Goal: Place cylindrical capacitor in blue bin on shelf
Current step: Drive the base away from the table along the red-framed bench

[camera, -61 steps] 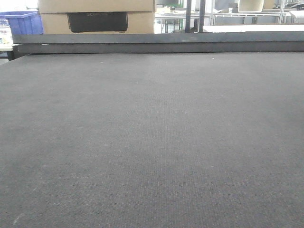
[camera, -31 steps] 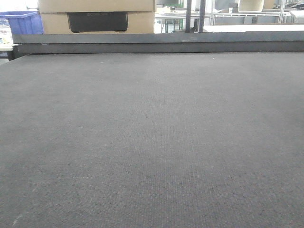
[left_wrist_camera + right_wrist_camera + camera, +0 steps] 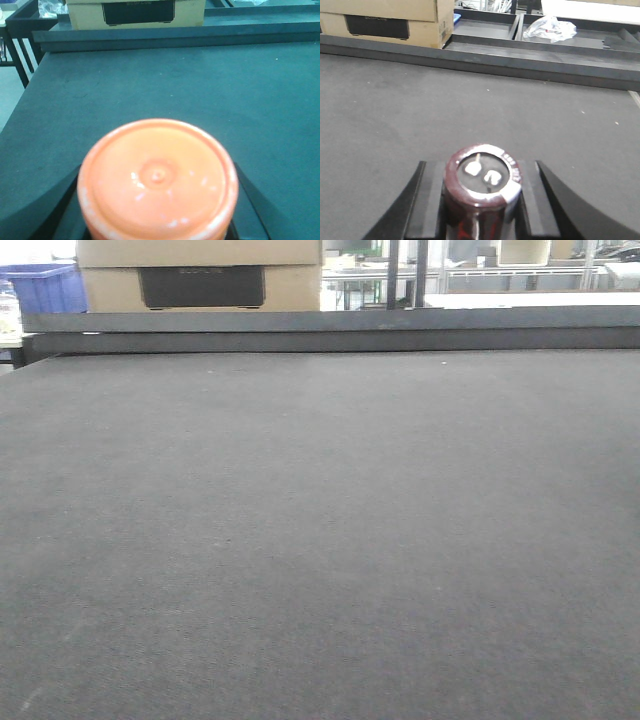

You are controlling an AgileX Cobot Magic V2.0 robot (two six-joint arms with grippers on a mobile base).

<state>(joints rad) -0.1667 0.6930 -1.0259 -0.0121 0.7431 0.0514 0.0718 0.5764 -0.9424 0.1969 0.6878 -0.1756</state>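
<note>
Industrial workshop: dark felt-topped bench [image 3: 320, 540], stacked cardboard boxes [image 3: 295, 285], blue plastic crate [image 3: 48, 290]

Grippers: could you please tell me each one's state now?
Left gripper: closed on the orange cylindrical capacitor.
Right gripper: closed on a dark red cylinder.

A: Is the side of the round orange plastic cylinder [image 3: 157, 177] visible?
B: No, only its blurred end face; the bottom edge crops it.
A: The dark-red silver-rimmed cylinder [image 3: 483, 182]?
B: Its side is visible, but cropped likewise.
</note>
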